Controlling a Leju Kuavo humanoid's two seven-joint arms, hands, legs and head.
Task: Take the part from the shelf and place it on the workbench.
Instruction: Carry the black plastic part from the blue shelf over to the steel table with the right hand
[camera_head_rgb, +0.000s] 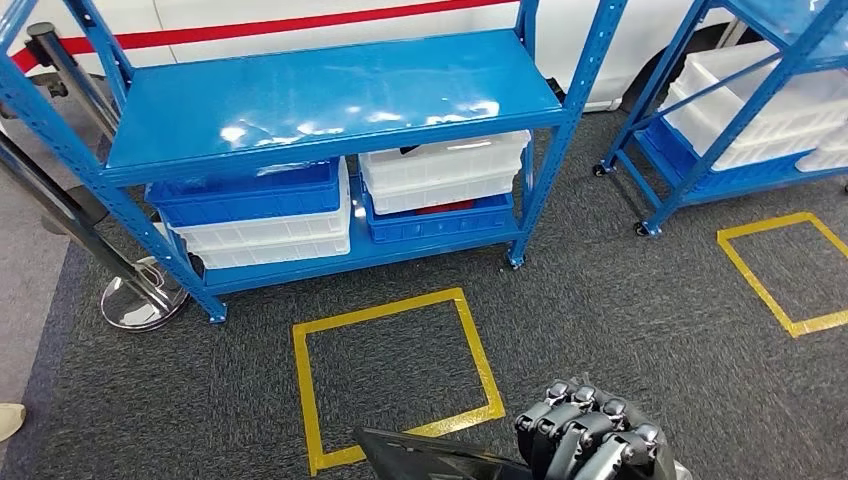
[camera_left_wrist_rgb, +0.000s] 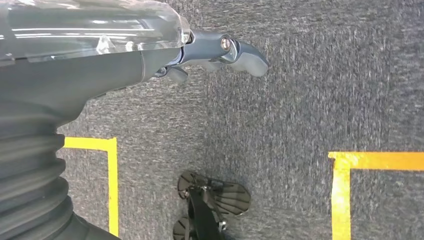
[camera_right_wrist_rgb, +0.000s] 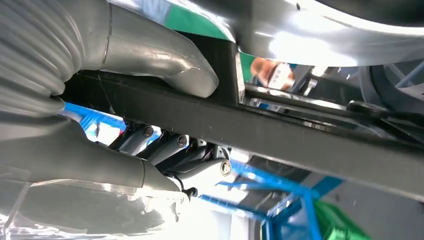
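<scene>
Your right hand (camera_head_rgb: 592, 432) gripped the part (camera_head_rgb: 430, 458), a flat, matte black bar, at 6 o'clock. Your left hand (camera_left_wrist_rgb: 220, 52) hung empty, fingers apart.

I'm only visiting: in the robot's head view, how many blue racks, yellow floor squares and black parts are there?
Blue metal shelving racks: 2
Yellow tape squares: 2
Flat black part, gripped by the right hand: 1
Total: 5
</scene>
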